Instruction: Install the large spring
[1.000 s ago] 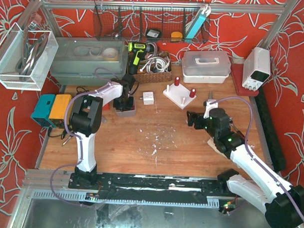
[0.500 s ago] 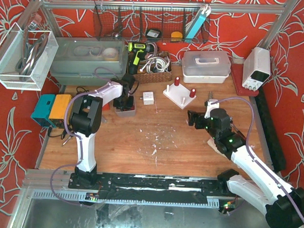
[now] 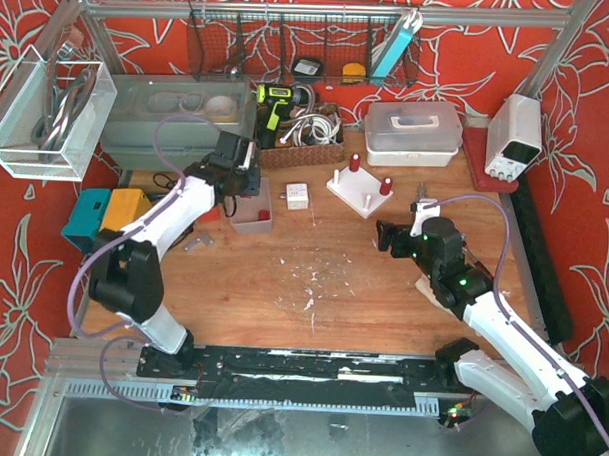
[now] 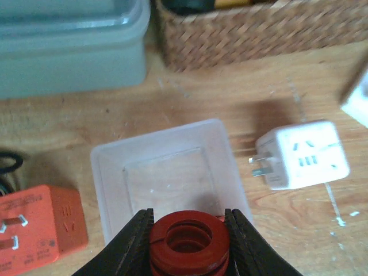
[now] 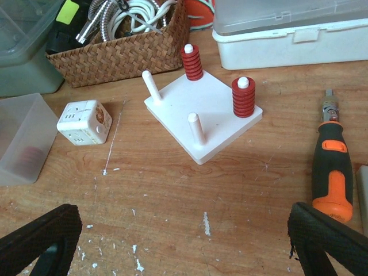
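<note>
My left gripper (image 4: pixel 188 223) is shut on a large red spring (image 4: pixel 189 244), held end-on just above the near edge of a small clear plastic box (image 4: pixel 103 190). From above, the left gripper (image 3: pixel 242 180) hangs just behind that box (image 3: pixel 253 218). The white peg board (image 5: pixel 210 123) carries a red spring on its far peg (image 5: pixel 191 62) and one on its right peg (image 5: pixel 243 96). Its left peg (image 5: pixel 152 86) and near peg (image 5: pixel 197 127) are bare. My right gripper (image 5: pixel 184 244) is open and empty, high over the table in front of the board.
A white plug cube (image 4: pixel 302 155) lies right of the box and an orange adapter (image 4: pixel 40 227) left of it. A wicker basket (image 4: pixel 259 29) and a grey-green tub (image 4: pixel 69 52) stand behind. An orange-and-black screwdriver (image 5: pixel 332 172) lies right of the board.
My left arm has swung out and lifted its gripper up and back out of the clear box, with the red spring in it. The right arm has not moved.
</note>
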